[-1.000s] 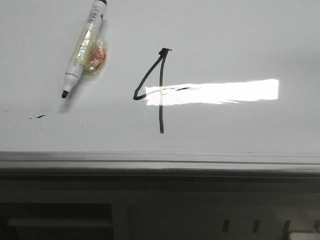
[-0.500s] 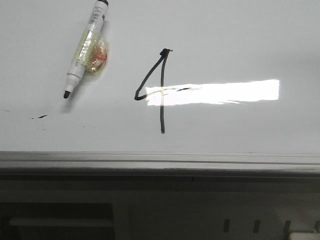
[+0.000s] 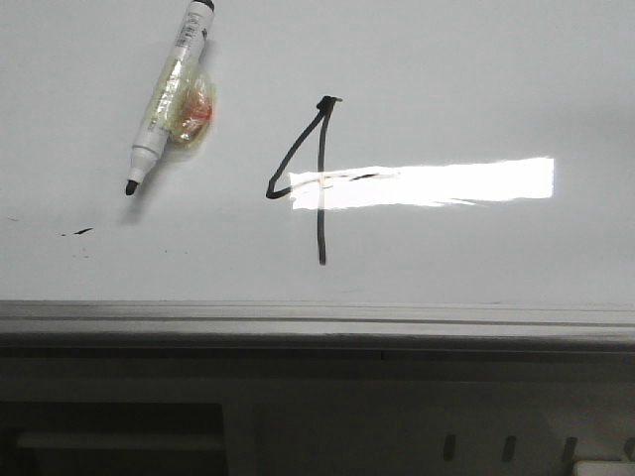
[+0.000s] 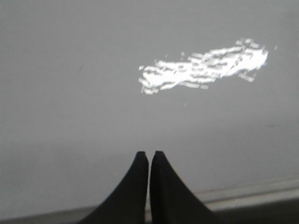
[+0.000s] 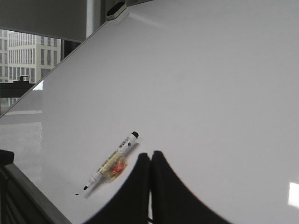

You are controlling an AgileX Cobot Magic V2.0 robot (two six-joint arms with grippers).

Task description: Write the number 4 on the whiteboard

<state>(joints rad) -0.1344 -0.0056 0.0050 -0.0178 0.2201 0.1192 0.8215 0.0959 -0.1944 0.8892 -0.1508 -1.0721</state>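
**Front view: the 4 is drawn, the marker lies loose on the board**

Front view shows the number 4 point(image 3: 319, 178) complete on the whiteboard point(image 3: 476, 69), near the middle and partly crossed by the bright light reflection point(image 3: 446, 182); slanted stroke, crossbar and long vertical are all present, so the writing looks finished. The marker point(image 3: 169, 94) lies flat on the board, well apart from the figure, uncapped tip pointing down towards the grey edge rail point(image 3: 317, 319); a crumpled yellowish wrap with a red patch point(image 3: 190, 114) clings to its barrel.

The left gripper point(image 4: 149, 156) has its jaws pressed together and holds nothing; the right gripper point(image 5: 150, 156) is likewise closed and empty, with the marker point(image 5: 112, 161) lying just beyond it.

The marker is probably light and stiff, its plastic barrel smooth and apt to roll or slide on the glossy board; the taped middle should give the surest hold, away from the wet tip. The fresh ink likely smears if touched; a few black specks point(image 3: 77, 233) already mark the board.
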